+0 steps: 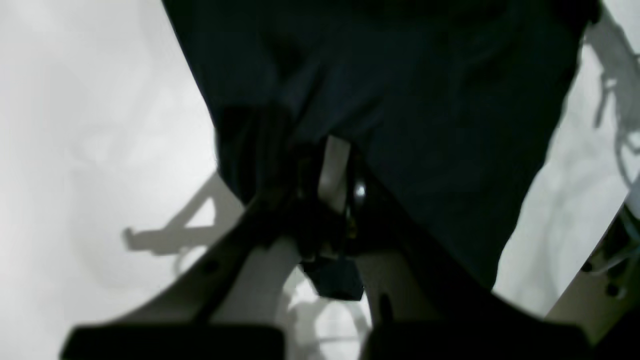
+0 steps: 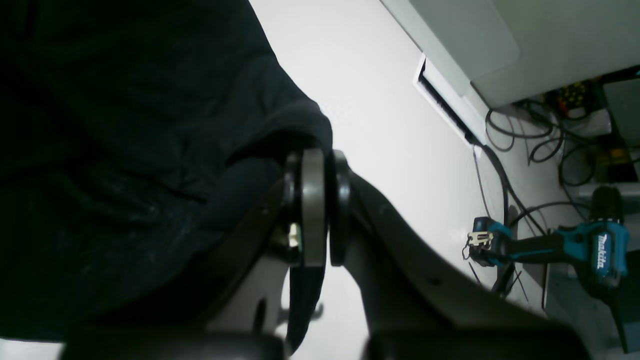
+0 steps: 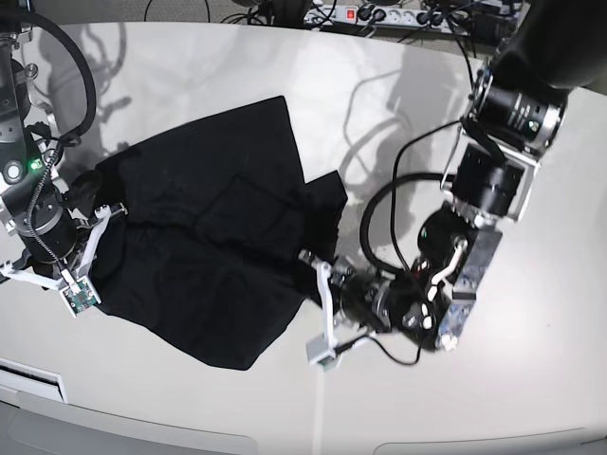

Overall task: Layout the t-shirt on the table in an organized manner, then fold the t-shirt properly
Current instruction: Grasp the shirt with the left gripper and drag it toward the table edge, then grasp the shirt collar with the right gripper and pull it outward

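The black, soft-fabric short-sleeved t-shirt [image 3: 213, 237] is lying rumpled on the glossy white counter [image 3: 398, 85], both end effectors, left [image 3: 318, 275] and right [image 3: 95, 223], clenching opposite edges, probably for spreading.

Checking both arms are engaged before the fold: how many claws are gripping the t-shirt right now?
2. The left claw pinches the t-shirt at its edge nearest the table's middle; the right claw clamps the opposite edge. Both are shut on fabric.
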Robot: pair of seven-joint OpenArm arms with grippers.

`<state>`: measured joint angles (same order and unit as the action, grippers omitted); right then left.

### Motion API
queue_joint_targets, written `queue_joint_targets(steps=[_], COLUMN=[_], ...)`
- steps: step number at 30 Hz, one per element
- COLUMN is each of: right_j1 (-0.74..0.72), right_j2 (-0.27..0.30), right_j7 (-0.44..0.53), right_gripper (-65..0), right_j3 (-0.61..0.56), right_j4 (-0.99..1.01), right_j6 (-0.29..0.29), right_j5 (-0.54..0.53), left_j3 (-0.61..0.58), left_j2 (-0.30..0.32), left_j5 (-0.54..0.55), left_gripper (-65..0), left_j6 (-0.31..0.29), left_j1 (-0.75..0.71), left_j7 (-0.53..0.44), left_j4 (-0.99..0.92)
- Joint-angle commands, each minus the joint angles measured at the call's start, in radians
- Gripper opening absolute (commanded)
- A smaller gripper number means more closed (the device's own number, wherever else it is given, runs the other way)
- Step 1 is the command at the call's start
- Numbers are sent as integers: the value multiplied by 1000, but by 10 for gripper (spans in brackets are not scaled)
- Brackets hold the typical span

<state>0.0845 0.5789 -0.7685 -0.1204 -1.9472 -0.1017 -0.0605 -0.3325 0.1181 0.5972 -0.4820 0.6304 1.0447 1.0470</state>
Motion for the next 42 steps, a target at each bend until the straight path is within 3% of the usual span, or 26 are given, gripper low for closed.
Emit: queue_joint_targets(steps=[1,6,8,12,14,23,26,32,38,42], right_j1=[-4,32,41,49,54,96,95,95,124,168], right_j2=[15,15,16,18,18,16,14,14,0,-85], right_j7=[16,15,13,-27,-42,-86,-93,-93,-153,-175], right_gripper=[-650,-650,-650,-650,-650,-650,-650,-650,-650,-650], right_j3=[11,11,11,11,11,10,10,10,10,9], right_j4=[-14,-14,-14,-14,-16,-16,-16,-16,-16,-16], right_j6=[-4,-19,-6,73,63,-351,-395,-399,-579,-596], right_j5=[8,34,72,146,134,-318,-403,-403,-689,-784], left_j3=[6,6,6,6,6,5,5,5,5,5], left_j2=[-3,4,4,3,4,3,-2,4,-5,-5], left_j5=[14,-14,-32,-39,-41,-76,-63,-32,-8,-8], left_gripper=[-650,-650,-650,-650,-650,-650,-650,-650,-650,-650], left_j6=[-4,-3,-3,-3,-4,-3,-3,-3,-4,-4], left_j1=[54,150,181,244,282,468,523,573,575,561], left_j7=[-11,-7,-5,-12,-20,-88,-102,-68,-69,-80], left_j4=[19,19,19,19,18,-59,-123,-153,-153,-153])
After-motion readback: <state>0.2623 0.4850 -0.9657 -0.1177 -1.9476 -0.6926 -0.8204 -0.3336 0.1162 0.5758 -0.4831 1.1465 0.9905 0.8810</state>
